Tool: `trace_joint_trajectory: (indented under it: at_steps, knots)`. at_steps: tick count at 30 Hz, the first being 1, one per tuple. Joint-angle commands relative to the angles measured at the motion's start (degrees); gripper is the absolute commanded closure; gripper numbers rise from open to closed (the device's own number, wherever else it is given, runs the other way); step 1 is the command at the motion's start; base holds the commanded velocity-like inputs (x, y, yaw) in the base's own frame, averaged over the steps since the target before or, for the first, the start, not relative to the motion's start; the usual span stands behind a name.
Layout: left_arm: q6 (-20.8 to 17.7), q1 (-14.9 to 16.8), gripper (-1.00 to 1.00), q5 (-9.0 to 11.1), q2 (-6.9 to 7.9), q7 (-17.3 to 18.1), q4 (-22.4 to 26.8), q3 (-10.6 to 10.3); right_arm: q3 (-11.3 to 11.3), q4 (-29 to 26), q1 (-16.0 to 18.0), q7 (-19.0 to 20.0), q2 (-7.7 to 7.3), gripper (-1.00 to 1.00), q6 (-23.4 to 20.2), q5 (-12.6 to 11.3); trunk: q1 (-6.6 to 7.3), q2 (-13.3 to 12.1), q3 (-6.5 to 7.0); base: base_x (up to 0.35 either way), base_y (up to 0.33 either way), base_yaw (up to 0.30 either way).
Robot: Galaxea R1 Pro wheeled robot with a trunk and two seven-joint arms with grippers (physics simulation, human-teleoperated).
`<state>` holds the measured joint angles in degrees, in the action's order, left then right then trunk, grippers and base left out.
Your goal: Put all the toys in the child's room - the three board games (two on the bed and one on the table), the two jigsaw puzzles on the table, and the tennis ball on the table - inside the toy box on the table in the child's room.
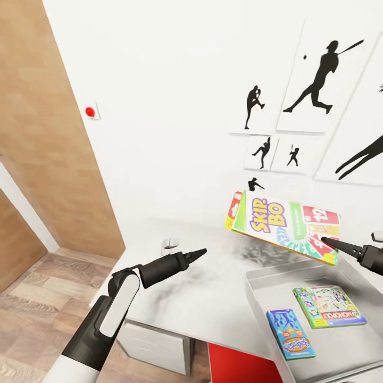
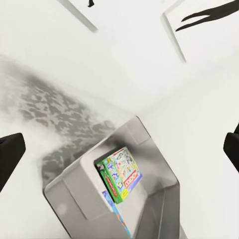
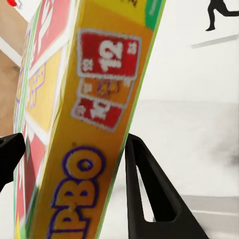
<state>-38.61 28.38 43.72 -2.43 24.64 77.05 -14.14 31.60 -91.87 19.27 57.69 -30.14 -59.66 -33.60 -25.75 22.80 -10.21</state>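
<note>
While the right gripper (image 1: 325,242) pinches the Skip-Bo box (image 1: 284,225) by one end above the toy box's (image 1: 276,276) far rim, it could swing and catch that rim; the left gripper (image 1: 201,251) hovers empty, jaws apart.

Centre right: yellow-red-green Skip-Bo box (image 1: 284,226) with purple lettering. Lower right: pale grey toy box (image 1: 266,279) holding a green-edged Monopoly box (image 1: 329,307) and a light-blue cartoon box (image 1: 290,333). Upper right: black silhouette pictures (image 1: 319,80). Left: brown door (image 1: 48,133).

Head camera downward, wrist cameras close
</note>
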Motion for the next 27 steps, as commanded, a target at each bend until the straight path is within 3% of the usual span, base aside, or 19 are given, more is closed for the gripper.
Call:
trace_joint_trajectory:
  at_steps: [1,11,27]
  knots:
    - [-0.42,0.04,-1.00,0.31,-0.02,-0.03,0.02,0.07,0.04,0.02,0.07,0.47,-0.01,1.00,-0.34,0.03,-0.04,0.12,-0.12,0.011,-0.012,-0.058]
    - [-0.41,-0.01,-1.00,0.31,-0.03,-0.03,0.02,0.08,0.04,0.02,0.07,0.46,-0.01,1.00,-0.34,0.03,-0.04,0.12,-0.12,0.004,-0.004,-0.112]
    - [-0.40,-0.06,-1.00,0.31,-0.02,-0.03,0.04,0.07,0.04,0.02,0.07,0.41,0.01,1.00,-0.34,0.03,-0.04,0.12,-0.12,-0.024,-0.022,-0.015]
